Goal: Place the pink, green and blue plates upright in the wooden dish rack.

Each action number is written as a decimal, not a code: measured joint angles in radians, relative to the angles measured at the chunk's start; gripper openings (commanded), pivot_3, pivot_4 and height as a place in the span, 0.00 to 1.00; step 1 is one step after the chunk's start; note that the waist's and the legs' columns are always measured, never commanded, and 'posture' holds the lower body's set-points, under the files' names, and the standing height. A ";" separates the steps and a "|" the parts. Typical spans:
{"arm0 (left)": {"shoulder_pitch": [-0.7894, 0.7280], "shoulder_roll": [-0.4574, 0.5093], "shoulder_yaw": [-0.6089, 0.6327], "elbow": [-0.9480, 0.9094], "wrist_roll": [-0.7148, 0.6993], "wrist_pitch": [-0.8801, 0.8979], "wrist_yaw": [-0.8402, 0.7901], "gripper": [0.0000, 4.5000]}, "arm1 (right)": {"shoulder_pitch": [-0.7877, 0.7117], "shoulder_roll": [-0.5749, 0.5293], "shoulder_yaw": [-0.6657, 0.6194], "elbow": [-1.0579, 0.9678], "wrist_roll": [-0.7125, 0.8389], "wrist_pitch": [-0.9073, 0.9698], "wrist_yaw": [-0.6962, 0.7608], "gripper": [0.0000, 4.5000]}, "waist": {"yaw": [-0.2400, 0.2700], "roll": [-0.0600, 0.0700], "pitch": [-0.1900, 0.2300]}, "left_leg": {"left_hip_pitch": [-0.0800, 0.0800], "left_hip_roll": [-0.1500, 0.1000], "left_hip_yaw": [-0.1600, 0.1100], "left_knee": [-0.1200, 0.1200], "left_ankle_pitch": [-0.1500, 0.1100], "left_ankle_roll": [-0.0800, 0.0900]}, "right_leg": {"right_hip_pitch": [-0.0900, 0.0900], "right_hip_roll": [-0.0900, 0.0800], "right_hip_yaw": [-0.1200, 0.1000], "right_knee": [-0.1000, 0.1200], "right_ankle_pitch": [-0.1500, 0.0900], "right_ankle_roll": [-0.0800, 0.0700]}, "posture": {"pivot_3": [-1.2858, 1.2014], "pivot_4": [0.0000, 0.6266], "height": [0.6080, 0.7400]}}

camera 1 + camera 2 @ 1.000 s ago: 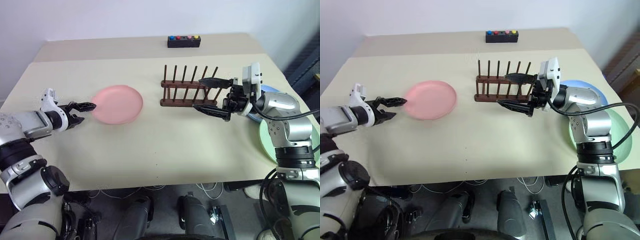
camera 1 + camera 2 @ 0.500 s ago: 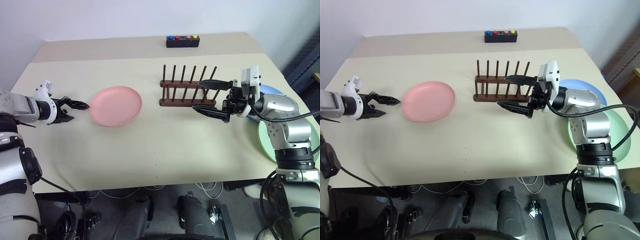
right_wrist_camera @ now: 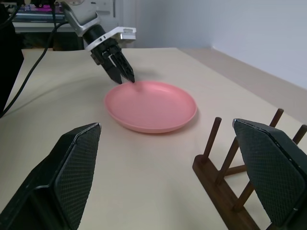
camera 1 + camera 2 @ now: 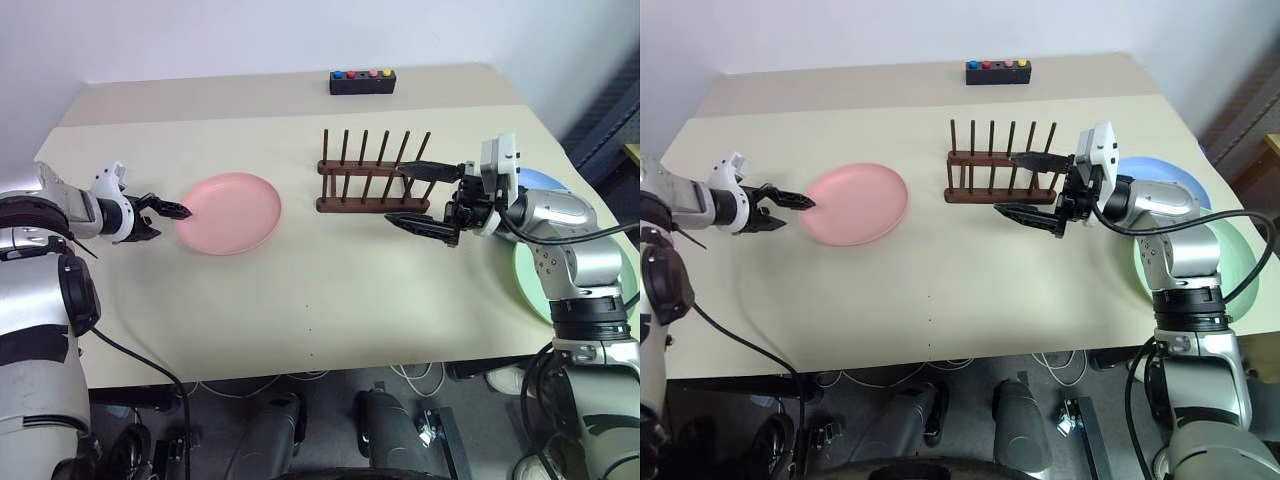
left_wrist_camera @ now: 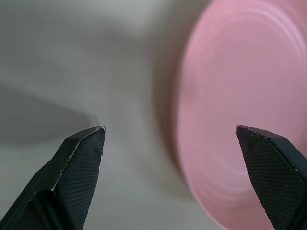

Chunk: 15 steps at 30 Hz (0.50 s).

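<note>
both tools (image 4: 172,212) (image 4: 432,197) wide open, empty; right arm hides green plate (image 4: 1240,262) partly.

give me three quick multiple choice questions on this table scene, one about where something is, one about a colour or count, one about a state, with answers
1. Where is the pink plate?
A. flat on the table, on the left gripper's side of the wooden dish rack
B. upright in the rack
C. stacked on the blue plate

2. How many plates stand in the wooden dish rack?
A. none
B. one
C. three

3. What state is the left gripper in?
A. shut on the pink plate
B. open at the pink plate's rim
C. shut on a rack peg

Answers:
1. A, the head views show it lying flat, apart from the rack.
2. A, only bare pegs show; the blue plate and green plate lie beside the right arm.
3. B, the left wrist view shows both fingers spread, with the plate's edge between them.
</note>
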 measured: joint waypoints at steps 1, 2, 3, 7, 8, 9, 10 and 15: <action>0.000 -0.002 0.001 0.008 0.010 -0.014 -0.001 0.99 | 0.002 0.000 0.000 0.000 0.000 0.000 -0.001 1.00 | 0.000 0.000 0.000 | 0.000 0.000 0.000 0.000 0.000 0.000 | 0.000 0.000 0.000 0.000 0.000 0.000 | 0.52 0.24 1.00; -0.001 -0.007 0.002 0.013 0.016 -0.020 0.001 0.99 | 0.003 -0.001 0.000 0.000 0.000 0.000 -0.003 1.00 | 0.001 0.000 0.000 | 0.000 0.000 0.000 0.000 0.000 0.000 | 0.000 0.000 0.000 0.000 0.000 0.000 | 0.52 0.24 1.00; -0.001 -0.015 0.003 0.020 0.025 -0.028 0.001 0.99 | 0.004 -0.001 0.000 0.000 0.000 0.000 -0.004 1.00 | 0.001 0.000 0.000 | 0.000 0.000 0.000 0.000 0.000 0.001 | 0.000 0.000 0.000 0.000 0.000 0.000 | 0.52 0.24 1.00; -0.007 -0.033 0.028 0.037 0.035 -0.035 0.014 0.71 | 0.005 -0.001 0.000 -0.001 0.000 0.000 -0.007 1.00 | 0.002 0.000 0.000 | 0.000 0.000 0.000 0.000 -0.001 0.002 | 0.000 0.000 -0.001 0.000 0.000 0.001 | 0.52 0.24 1.00; -0.007 -0.039 0.033 0.039 0.037 -0.038 0.022 0.60 | 0.005 -0.001 0.000 -0.001 0.000 0.000 -0.007 1.00 | 0.002 0.000 0.000 | 0.000 0.000 0.000 0.000 -0.001 0.002 | 0.000 0.000 0.000 0.000 0.000 0.001 | 0.52 0.24 1.00; -0.007 -0.044 0.041 0.042 0.038 -0.042 0.027 0.50 | 0.005 -0.001 0.000 -0.001 0.000 0.000 -0.008 1.00 | 0.002 0.000 0.000 | 0.000 0.000 0.000 0.000 -0.001 0.002 | 0.000 0.000 -0.001 0.000 0.000 0.001 | 0.52 0.24 1.00; -0.007 -0.052 0.050 0.045 0.038 -0.051 0.034 0.37 | 0.005 -0.001 0.000 -0.001 0.000 0.000 -0.008 1.00 | 0.002 0.000 0.000 | 0.000 0.000 0.000 0.000 -0.001 0.002 | 0.000 0.000 -0.001 0.000 0.000 0.001 | 0.52 0.24 1.00; -0.007 -0.076 0.099 0.049 0.037 -0.076 0.073 0.01 | 0.012 -0.003 0.000 -0.020 0.000 0.002 -0.014 1.00 | 0.001 0.000 0.000 | 0.000 0.000 0.000 0.000 0.000 0.000 | 0.000 0.000 -0.001 0.000 0.000 0.001 | 0.52 0.24 1.00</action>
